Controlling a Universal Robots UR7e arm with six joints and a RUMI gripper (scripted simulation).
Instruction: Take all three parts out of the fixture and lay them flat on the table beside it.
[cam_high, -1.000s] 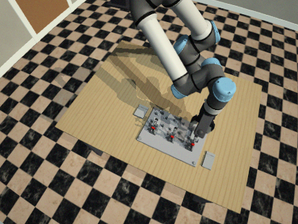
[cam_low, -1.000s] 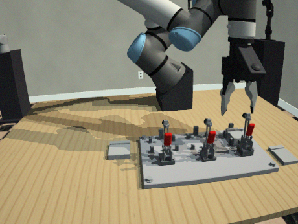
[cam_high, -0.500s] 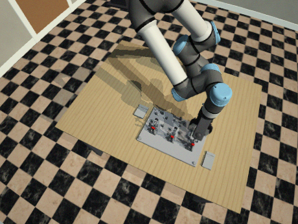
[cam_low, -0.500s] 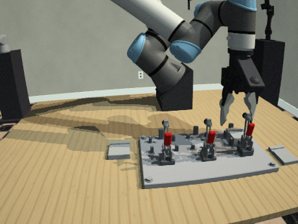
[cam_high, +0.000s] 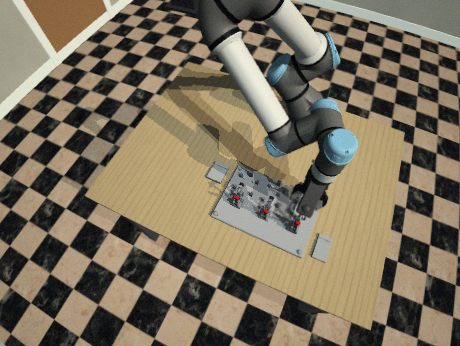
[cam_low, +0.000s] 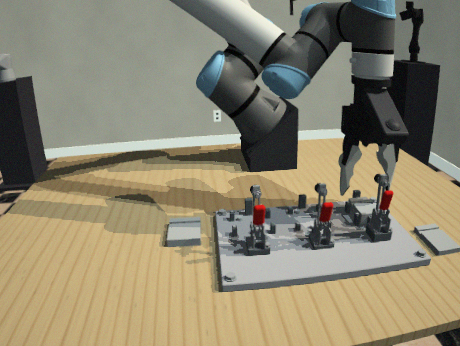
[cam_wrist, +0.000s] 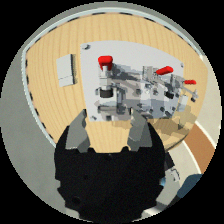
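Observation:
One grey flat part (cam_high: 217, 172) (cam_low: 183, 234) lies on the table left of the fixture (cam_high: 250, 231) (cam_low: 320, 266) (cam_wrist: 135, 50). A second grey part (cam_high: 322, 248) (cam_low: 438, 240) (cam_wrist: 65, 70) lies flat on the table right of it. The third part (cam_low: 366, 206) sits in the fixture's right-hand station, behind the right clamp; the top view hides it behind the arm. My gripper (cam_low: 366, 189) (cam_wrist: 108, 108) is open and empty, pointing down just above that third part, with one finger on either side of it. Whether the fingertips touch anything is not clear.
Three toggle clamps with red handles stand along the fixture: left (cam_high: 236, 198) (cam_low: 258, 215), middle (cam_high: 266, 211) (cam_low: 326, 212) and right (cam_high: 297, 223) (cam_low: 386, 200) (cam_wrist: 105, 61). Their arms are raised. The right clamp stands very close to my fingers. Small upright pins and blocks rise from the plate.

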